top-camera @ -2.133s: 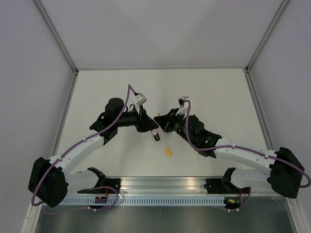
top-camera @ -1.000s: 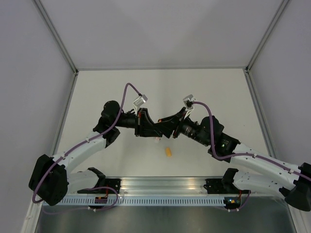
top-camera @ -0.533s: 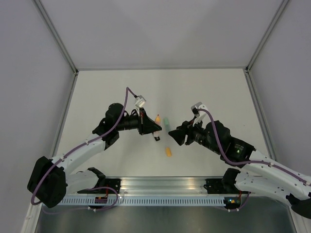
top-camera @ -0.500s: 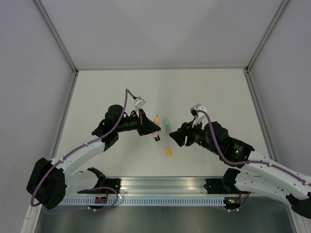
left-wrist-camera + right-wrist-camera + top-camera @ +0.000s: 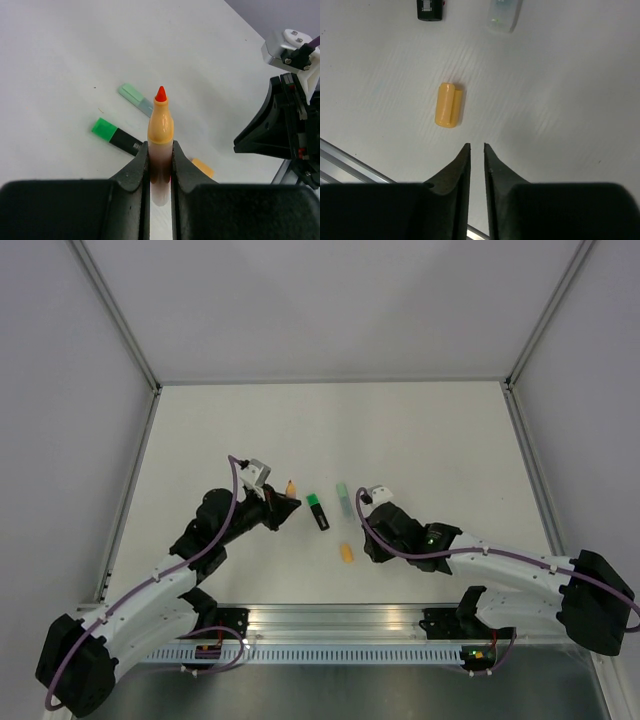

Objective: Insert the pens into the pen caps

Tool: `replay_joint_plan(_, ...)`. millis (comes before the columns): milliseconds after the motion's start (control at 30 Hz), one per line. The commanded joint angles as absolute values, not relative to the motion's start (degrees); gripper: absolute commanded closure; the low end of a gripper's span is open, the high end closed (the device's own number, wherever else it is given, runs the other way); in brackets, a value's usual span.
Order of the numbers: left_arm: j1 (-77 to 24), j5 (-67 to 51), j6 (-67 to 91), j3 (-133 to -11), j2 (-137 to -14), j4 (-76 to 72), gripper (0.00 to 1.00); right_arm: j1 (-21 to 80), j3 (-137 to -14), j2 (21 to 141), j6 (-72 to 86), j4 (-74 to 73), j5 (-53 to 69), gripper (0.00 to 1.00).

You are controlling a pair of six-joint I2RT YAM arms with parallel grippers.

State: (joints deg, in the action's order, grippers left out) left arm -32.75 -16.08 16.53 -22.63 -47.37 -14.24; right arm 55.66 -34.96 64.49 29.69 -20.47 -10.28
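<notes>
**Orange pen held up, its cap waiting below**

The left pincer (image 5: 160, 150) is clamped on the barrel of the orange pen (image 5: 160, 117). It holds the pen clear of the worktop (image 5: 430, 430) with the red tip pointing away from the fingers. That leaves the writing end free, probably so a cap can be pushed onto it.

The right pincer (image 5: 474, 147) hangs empty just above the surface, its fingers nearly together with a thin gap. The orange cap (image 5: 449, 105) lies on its side just ahead of it and a little to one side, so this arm looks set to fetch it.

The black pen (image 5: 319, 512), green at one end, lies flat between the two arms. The pale green pen (image 5: 343, 498) lies just beside it, not touching.

The worktop is plain matt white and bare of other clutter. Pale grey walls (image 5: 330, 310) close it in on three sides, and a metal rail (image 5: 350, 618) runs along the near edge.
</notes>
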Motion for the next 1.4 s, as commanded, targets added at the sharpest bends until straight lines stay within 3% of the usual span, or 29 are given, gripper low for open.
replay_joint_plan(0,-32.78,-10.72,13.97,-22.94,-46.15,-14.77,0.98,56.07,-34.90,65.57,32.16,-16.80,-8.54,0.82)
replay_joint_plan(67,-32.78,-8.98,14.06,-22.68,-44.92,-14.24,0.98,56.34,-32.71,65.04,34.18,-12.50,-6.43,0.93)
replay_joint_plan(167,-32.78,-6.17,14.06,-22.33,-43.16,-13.10,0.98,57.21,-30.16,64.51,37.35,-6.69,-3.43,1.00)
replay_joint_plan(933,-32.78,-3.43,14.24,-21.62,-41.66,-13.01,0.98,62.67,-27.51,77.16,41.84,7.56,-10.63,1.00)
replay_joint_plan(1367,-32.78,-3.34,14.15,-21.71,-42.19,-13.10,0.98,62.58,-27.95,74.01,42.72,-2.72,-27.85,1.00)
